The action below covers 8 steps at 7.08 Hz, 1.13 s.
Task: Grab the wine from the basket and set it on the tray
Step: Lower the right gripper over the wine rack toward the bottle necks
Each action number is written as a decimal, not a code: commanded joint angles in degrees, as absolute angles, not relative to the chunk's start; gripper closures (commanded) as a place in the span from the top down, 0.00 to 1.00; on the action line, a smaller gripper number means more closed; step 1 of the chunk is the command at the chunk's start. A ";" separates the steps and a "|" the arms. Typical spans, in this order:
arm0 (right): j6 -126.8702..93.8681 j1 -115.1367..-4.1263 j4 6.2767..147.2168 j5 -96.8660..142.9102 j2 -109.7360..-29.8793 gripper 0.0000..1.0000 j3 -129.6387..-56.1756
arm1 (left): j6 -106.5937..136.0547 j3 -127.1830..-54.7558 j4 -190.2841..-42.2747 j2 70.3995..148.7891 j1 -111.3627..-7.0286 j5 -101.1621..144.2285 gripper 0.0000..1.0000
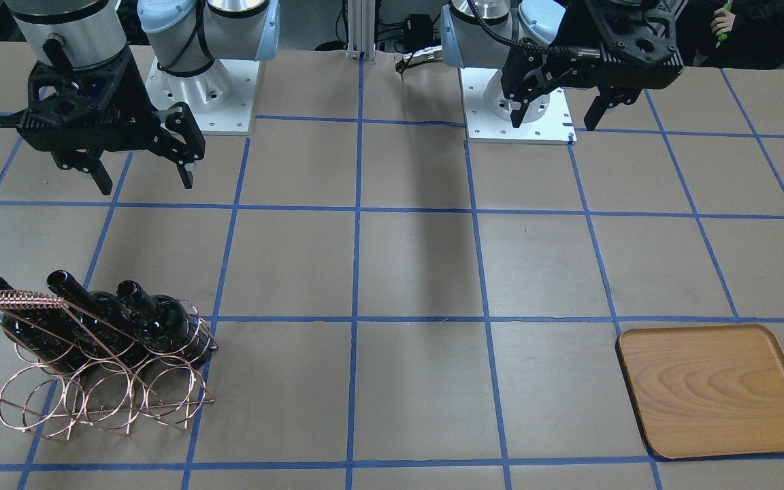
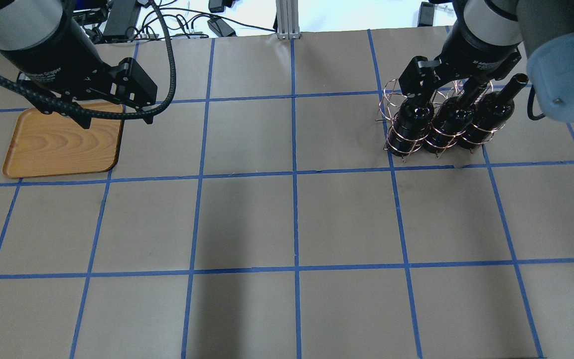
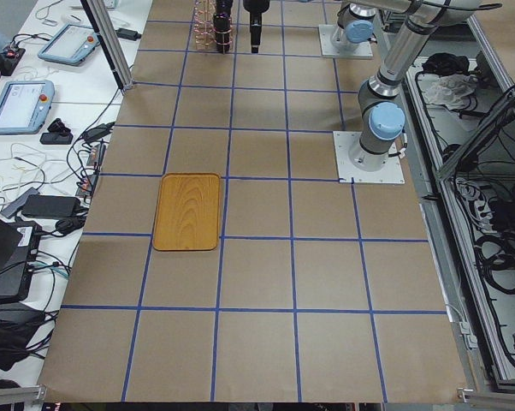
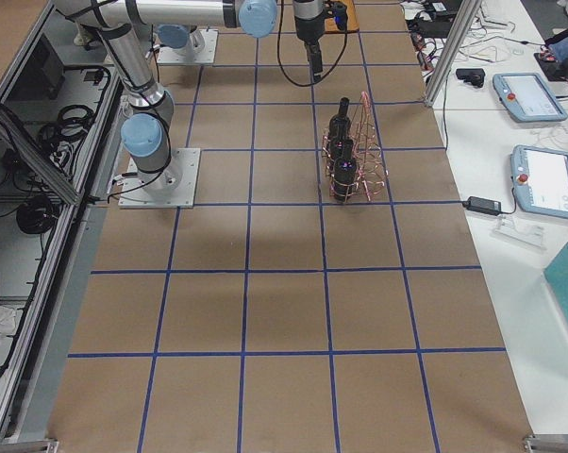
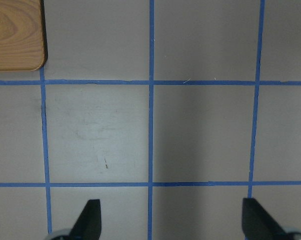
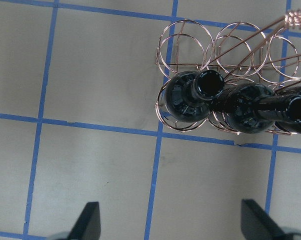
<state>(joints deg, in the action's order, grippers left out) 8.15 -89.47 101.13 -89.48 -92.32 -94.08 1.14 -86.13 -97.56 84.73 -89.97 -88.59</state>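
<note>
Three near-black wine bottles (image 1: 154, 320) (image 2: 413, 117) (image 6: 195, 95) stand side by side in the copper wire basket (image 1: 18, 298) (image 2: 391, 97) (image 6: 230, 65), necks up. My right gripper (image 1: 145, 184) (image 2: 444, 85) (image 6: 170, 220) is open and empty, well above the basket and a little to the robot's side of it. The wooden tray (image 1: 715, 391) (image 2: 60, 142) (image 5: 15, 35) lies flat and bare at the other end of the table. My left gripper (image 1: 554, 122) (image 2: 112, 112) (image 5: 171, 220) is open and empty, high above the table near the tray's inner edge.
The table is brown paper with a blue tape grid. The two arm bases (image 1: 201, 88) (image 1: 518, 102) stand at the robot's edge. The basket's row of loops away from the robot holds nothing. Tablets and cables lie on side benches (image 3: 35, 94) off the table.
</note>
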 commanded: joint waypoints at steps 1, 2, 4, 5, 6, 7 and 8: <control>8.70 -89.12 100.99 -89.47 -92.28 1.00 -94.04 | 1.06 -86.13 -97.56 84.64 -90.00 -88.59 1.00; 8.61 -88.86 100.73 -89.47 -92.37 1.00 -94.04 | 1.14 -86.13 -97.56 84.64 -89.91 -88.59 1.00; 8.61 -88.60 100.46 -89.65 -92.46 1.00 -93.78 | 1.14 -86.13 -97.56 84.64 -89.91 -88.59 1.00; 8.61 -88.25 100.46 -89.65 -92.72 1.00 -93.78 | 1.14 -86.13 -97.56 84.64 -90.00 -88.59 1.00; 8.61 -88.16 100.55 -89.65 -92.72 1.00 -93.61 | 1.06 -86.13 -97.56 84.64 -89.91 -88.59 1.00; 8.61 -88.15 100.72 -89.65 -93.59 1.00 -92.82 | 1.14 -86.13 -97.56 84.64 -89.91 -88.59 1.00; 8.61 -87.55 100.46 -90.34 -93.78 1.00 -92.81 | 1.06 -86.13 -97.56 84.55 -90.00 -88.59 1.00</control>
<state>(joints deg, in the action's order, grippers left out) 8.61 -88.02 100.59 -89.83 -93.37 -93.08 1.10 -86.13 -97.56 84.61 -89.94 -88.59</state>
